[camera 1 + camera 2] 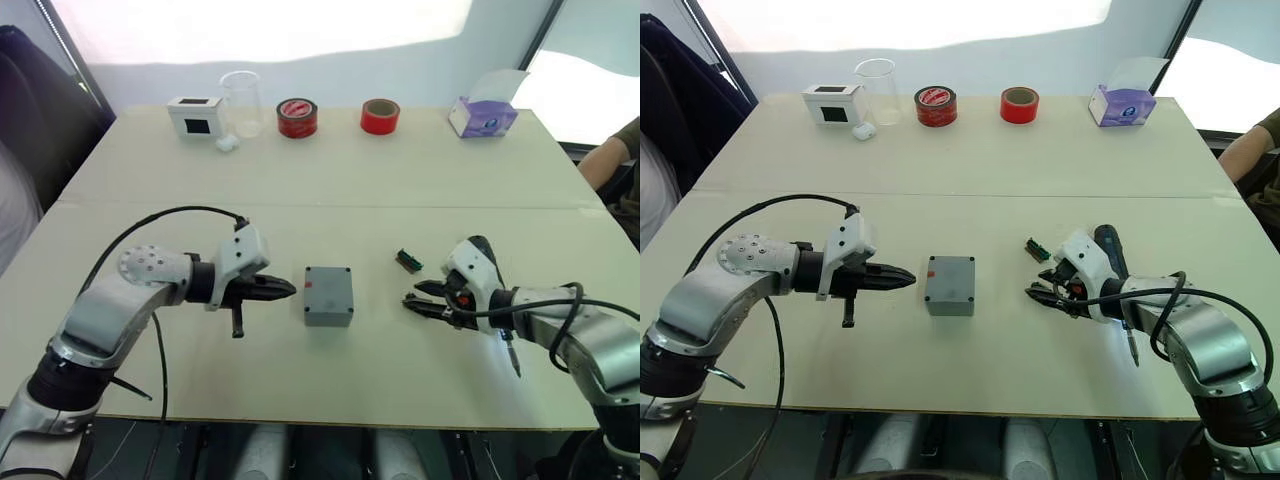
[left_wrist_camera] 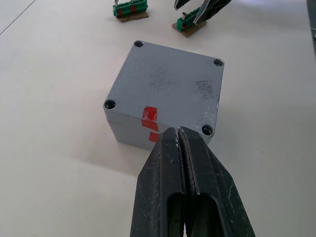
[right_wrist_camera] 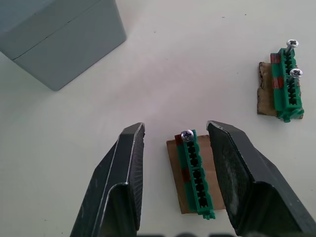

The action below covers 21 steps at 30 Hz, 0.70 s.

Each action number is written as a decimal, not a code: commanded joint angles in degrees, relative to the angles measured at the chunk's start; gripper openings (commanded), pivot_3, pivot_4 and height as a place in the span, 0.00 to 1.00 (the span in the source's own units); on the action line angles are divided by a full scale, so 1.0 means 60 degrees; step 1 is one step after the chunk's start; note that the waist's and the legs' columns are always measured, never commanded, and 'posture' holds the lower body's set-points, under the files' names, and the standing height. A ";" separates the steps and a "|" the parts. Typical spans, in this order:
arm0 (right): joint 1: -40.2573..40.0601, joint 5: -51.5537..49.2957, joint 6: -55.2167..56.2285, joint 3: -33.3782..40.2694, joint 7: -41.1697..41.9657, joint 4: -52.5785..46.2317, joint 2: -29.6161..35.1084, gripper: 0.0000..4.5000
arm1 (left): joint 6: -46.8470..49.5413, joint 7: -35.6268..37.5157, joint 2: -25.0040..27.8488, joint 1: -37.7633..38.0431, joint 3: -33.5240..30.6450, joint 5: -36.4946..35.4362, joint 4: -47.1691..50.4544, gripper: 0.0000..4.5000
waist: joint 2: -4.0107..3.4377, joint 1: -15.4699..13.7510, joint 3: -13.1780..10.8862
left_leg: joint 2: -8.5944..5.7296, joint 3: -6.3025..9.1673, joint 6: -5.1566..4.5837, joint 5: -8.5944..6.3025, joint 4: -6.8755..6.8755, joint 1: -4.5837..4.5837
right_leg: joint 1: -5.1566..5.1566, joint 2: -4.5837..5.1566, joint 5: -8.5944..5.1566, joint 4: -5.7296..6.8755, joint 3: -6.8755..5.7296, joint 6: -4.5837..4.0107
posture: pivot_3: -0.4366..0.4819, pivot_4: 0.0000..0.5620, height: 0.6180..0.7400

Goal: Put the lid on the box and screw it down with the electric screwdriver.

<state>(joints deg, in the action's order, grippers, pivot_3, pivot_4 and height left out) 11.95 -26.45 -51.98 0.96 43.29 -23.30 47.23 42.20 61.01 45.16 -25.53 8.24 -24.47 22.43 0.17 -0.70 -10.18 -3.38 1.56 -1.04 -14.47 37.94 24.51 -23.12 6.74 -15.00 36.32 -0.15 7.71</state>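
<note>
Left wrist view: lid (image 2: 168, 84) seated on box (image 2: 133, 131), corner holes empty, left hand (image 2: 179, 138) closed beside it, right hand (image 3: 173, 143) spread around screw strip (image 3: 196, 173), screwdriver (image 1: 497, 290) unused.

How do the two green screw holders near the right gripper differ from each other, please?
The nearer green holder lies between the open fingers of the right gripper and carries one screw; the farther green holder lies clear of the fingers and carries two screws. The nearer holder has its screw at one end, while the farther holder's two stand along its upper half. Both are green strips lying on brown cardboard backing on the table.
</note>
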 commanded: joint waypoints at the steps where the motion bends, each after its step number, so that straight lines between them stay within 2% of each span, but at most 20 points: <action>1: 0.0096 0.0077 0.0232 0.0103 0.0072 -0.0070 0.0129 0.46 | -0.0137 -0.0050 0.0060 -0.0036 -0.0106 -0.0032 0.0055 0.00 | 0.0000 0.0000 0.0000 | 0.0000 0.0000 0.0000 0.0000 0.0000 0.0000 | 0.0000 0.0000 0.0000 0.0000 0.0000 0.0000 | 0.48 0.27 1.00; 9: 0.0105 0.0264 0.0429 -0.0001 0.0144 0.0073 0.0123 0.46 | -0.0351 -0.0035 0.0055 -0.0050 0.0006 0.0090 -0.0078 0.00 | 0.0000 0.0001 0.0000 | 0.0000 0.0000 0.0000 0.0000 0.0000 0.0000 | 0.0000 -0.0001 0.0000 0.0000 0.0000 0.0000 | 0.48 0.27 1.00; 10: 0.0105 0.0276 0.0428 0.0002 0.0142 0.0076 0.0115 0.34 | -0.0344 -0.0042 0.0054 -0.0038 0.0009 0.0076 -0.0075 0.00 | 0.0000 0.0002 0.0000 | 0.0000 0.0000 0.0000 0.0000 0.0000 0.0000 | 0.0000 -0.0001 0.0000 0.0000 0.0000 0.0000 | 0.48 0.27 1.00; 11: 0.0103 0.0285 0.0428 0.0004 0.0142 0.0078 0.0111 0.32 | -0.0343 -0.0047 0.0055 -0.0031 0.0013 0.0067 -0.0075 0.00 | 0.0000 0.0002 0.0000 | 0.0000 0.0000 0.0000 0.0000 0.0000 0.0000 | 0.0000 -0.0001 0.0000 0.0000 0.0000 0.0000 | 0.48 0.27 1.00; 12: 0.0094 0.0313 0.0443 -0.0011 0.0140 0.0082 0.0117 0.21 | -0.0348 -0.0047 0.0061 -0.0024 0.0018 0.0064 -0.0068 0.00 | 0.0000 0.0002 0.0000 | 0.0000 0.0000 0.0000 0.0000 0.0000 0.0000 | 0.0000 -0.0001 0.0000 0.0000 0.0000 0.0000 | 0.48 0.27 1.00; 14: 0.0096 0.0345 0.0455 -0.0037 0.0142 0.0102 0.0120 0.04 | -0.0354 -0.0042 0.0065 -0.0029 0.0021 0.0060 -0.0071 0.00 | 0.0000 0.0001 0.0000 | 0.0000 0.0000 0.0000 0.0000 0.0000 0.0000 | 0.0000 -0.0001 0.0000 0.0000 0.0000 0.0000 | 0.48 0.27 1.00; 15: 0.0121 0.0324 0.0408 -0.0001 0.0090 0.0122 0.0064 0.01 | -0.0355 -0.0046 0.0065 -0.0026 0.0019 0.0062 -0.0074 0.00 | 0.0000 0.0002 0.0000 | 0.0000 0.0000 0.0000 0.0000 0.0000 0.0000 | 0.0000 -0.0001 0.0000 0.0000 0.0000 0.0000 | 0.48 0.27 1.00; 21: 0.0150 0.0441 0.0449 -0.0041 0.0123 0.0161 0.0154 0.01 | -0.0350 -0.0069 0.0082 0.0014 -0.0016 0.0059 -0.0069 0.00 | 0.0000 0.0001 0.0000 | 0.0000 0.0000 0.0000 0.0000 0.0000 0.0000 | 0.0000 -0.0001 0.0000 0.0000 0.0000 0.0000 | 0.48 0.27 1.00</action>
<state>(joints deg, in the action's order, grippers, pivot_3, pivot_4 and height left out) 12.27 -23.91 -50.03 0.30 43.79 -22.01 47.32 40.94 60.77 45.15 -25.40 8.48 -24.22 20.97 0.17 -0.69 -10.18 -3.38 1.56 -1.04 -14.47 37.95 24.50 -23.12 6.74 -15.00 36.32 -0.15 7.71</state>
